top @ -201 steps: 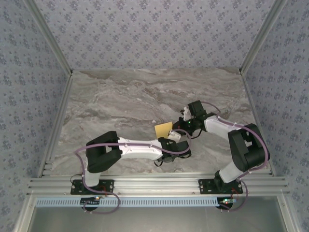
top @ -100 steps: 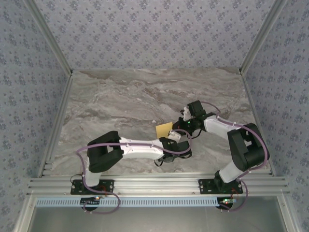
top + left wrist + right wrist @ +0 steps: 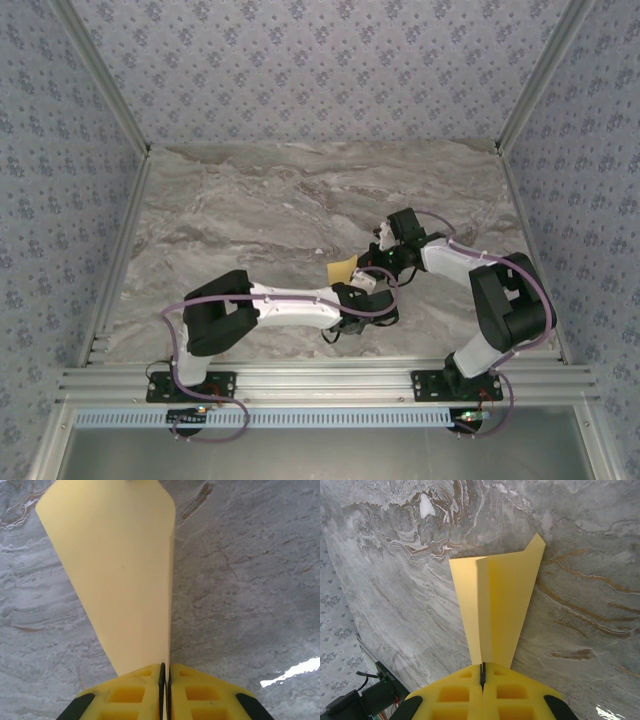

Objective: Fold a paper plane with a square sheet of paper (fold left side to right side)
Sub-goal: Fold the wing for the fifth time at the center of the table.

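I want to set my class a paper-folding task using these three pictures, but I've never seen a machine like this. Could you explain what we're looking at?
This is a robot with two arms, a left arm and a right arm, bolted at the near edge of a marble-patterned table. The wide picture is taken from above and behind the arms, so their bases are at the bottom. The other two pictures come from a small camera on each wrist, looking out along that arm's yellow fingers.

Near the middle of the table is a sheet of yellow-orange paper, already partly folded. The left claw is closing on one part of it and the right claw is shut on another, so both arms are at the same sheet.
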`<control>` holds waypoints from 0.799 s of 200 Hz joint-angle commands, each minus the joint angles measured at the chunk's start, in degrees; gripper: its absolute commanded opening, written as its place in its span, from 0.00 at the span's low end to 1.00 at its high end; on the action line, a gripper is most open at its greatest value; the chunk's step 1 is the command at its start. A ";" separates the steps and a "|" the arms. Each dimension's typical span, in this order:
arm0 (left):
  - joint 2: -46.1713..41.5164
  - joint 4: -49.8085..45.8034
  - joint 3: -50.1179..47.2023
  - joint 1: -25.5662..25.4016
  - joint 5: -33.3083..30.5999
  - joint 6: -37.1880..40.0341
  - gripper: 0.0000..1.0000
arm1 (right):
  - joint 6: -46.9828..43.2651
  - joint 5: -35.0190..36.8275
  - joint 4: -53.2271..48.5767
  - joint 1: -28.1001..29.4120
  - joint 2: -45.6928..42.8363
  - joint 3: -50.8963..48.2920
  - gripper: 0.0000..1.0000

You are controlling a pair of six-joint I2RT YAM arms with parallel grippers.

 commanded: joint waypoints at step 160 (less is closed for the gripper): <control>-7.02 10.45 -6.45 4.13 11.84 0.08 0.07 | -5.77 1.00 -2.43 -3.21 -5.14 2.97 0.40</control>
